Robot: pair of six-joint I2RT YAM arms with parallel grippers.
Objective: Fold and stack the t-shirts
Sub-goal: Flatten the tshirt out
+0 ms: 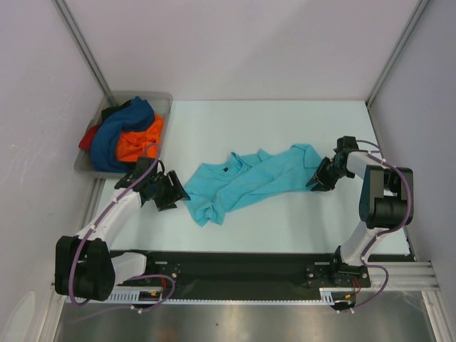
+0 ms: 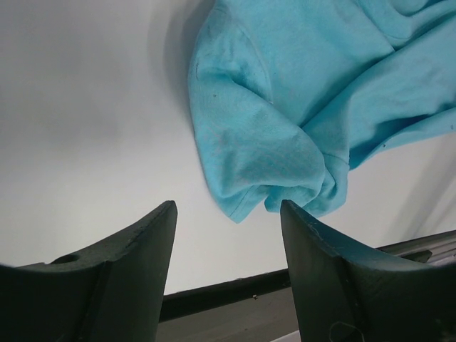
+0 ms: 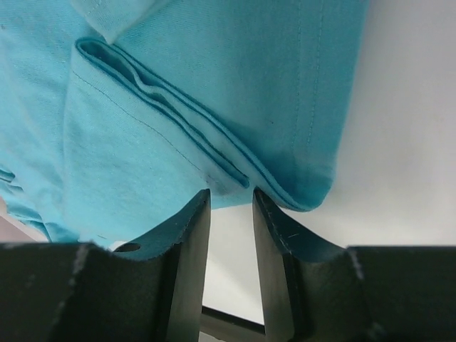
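Black fingers of the left end effector (image 2: 228,206) are standing wide apart and empty, just beside the bunched corner of the turquoise t-shirt (image 2: 285,107). Fingers of the right end effector (image 3: 231,194) are standing narrowly apart, tips at its folded hem. That shirt is lying crumpled on the table (image 1: 285,128), while other t-shirts (image 1: 128,132) are sitting in the grey tray (image 1: 160,100).

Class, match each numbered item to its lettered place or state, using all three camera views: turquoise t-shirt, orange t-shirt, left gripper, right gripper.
Items
1. turquoise t-shirt
2. orange t-shirt
3. left gripper
4. right gripper

Places or states
A. lying in the grey tray
B. jaws wide apart over bare table
C. crumpled across the middle of the table
D. jaws narrowly apart at a folded hem

Pairs: 1-C, 2-A, 3-B, 4-D
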